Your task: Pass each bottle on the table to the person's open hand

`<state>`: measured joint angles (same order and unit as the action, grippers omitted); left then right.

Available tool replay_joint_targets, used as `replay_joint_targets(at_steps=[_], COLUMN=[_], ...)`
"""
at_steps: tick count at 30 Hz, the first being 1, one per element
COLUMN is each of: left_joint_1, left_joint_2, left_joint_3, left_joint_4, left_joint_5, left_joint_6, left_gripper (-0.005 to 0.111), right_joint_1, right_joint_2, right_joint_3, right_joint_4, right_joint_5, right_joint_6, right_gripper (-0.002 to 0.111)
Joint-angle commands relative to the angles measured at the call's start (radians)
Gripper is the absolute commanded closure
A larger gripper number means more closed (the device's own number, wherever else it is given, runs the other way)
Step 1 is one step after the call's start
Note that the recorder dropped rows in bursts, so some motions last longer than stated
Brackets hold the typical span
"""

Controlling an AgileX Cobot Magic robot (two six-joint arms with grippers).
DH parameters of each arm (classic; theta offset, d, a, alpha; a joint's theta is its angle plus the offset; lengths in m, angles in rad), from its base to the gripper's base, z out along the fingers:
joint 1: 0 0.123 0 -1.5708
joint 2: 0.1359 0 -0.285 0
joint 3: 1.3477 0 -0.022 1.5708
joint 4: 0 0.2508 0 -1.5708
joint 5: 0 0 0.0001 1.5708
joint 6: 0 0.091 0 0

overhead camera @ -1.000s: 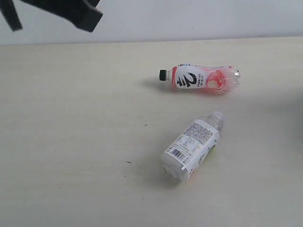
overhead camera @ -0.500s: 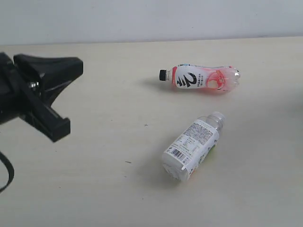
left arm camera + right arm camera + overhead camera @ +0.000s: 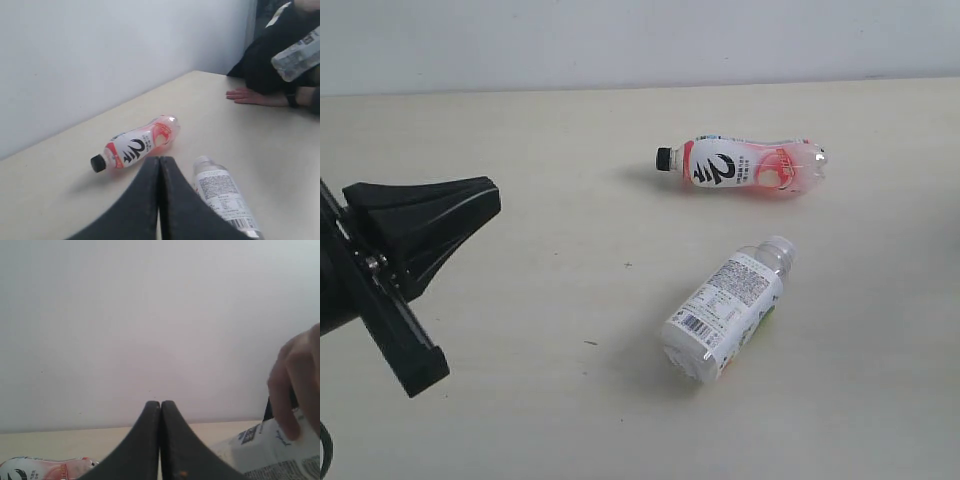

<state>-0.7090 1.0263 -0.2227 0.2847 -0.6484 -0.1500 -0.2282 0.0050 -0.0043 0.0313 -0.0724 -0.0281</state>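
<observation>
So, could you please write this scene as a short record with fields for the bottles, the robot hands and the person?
table: pale beige, two bottles lying on it
pink bottle: on its side, black cap
white-label bottle: on its side, apart from the pink bottle
left hand: shut, holding nothing
right hand: shut, holding nothing
person's hand: resting on the table
third bottle: off the table, held by the person

The black left gripper point(image 3: 485, 200), well apart from the pink clear-plastic bottle with a black "2" point(image 3: 740, 167), runs off the exterior view's edge. Print on the white-labelled clear plastic bottle point(image 3: 723, 308) near that pink bottle is too small to read. In the right wrist view, a blurred person's hand point(image 3: 295, 385) and the labelled bottle point(image 3: 265, 452) under it are cut off.
</observation>
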Motion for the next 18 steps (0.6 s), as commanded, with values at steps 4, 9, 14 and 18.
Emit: replay_joint_targets(at_steps=[4, 9, 14, 18], left_joint_1=[0.002, 0.002, 0.002, 0.002], left_joint_2=[-0.005, -0.005, -0.005, -0.001], left_joint_3=[0.003, -0.046, -0.048, -0.048], left_joint_4=[0.096, 0.04, 0.029, 0.007], left_joint_5=[-0.056, -0.09, -0.01, 0.014], left_joint_6=[-0.023, -0.008, -0.006, -0.003], left_gripper=[0.106, 0.106, 0.106, 0.106], right_joint_1=[-0.005, -0.005, -0.005, -0.005], right_joint_2=[-0.005, -0.005, -0.005, -0.005], right_joint_3=[0.004, 0.004, 0.004, 0.004], right_joint_4=[-0.004, -0.004, -0.004, -0.004], right_joint_5=[-0.009, -0.009, -0.009, -0.009], right_joint_6=[-0.003, -0.003, -0.003, -0.003], right_gripper=[0.108, 0.108, 0.108, 0.108])
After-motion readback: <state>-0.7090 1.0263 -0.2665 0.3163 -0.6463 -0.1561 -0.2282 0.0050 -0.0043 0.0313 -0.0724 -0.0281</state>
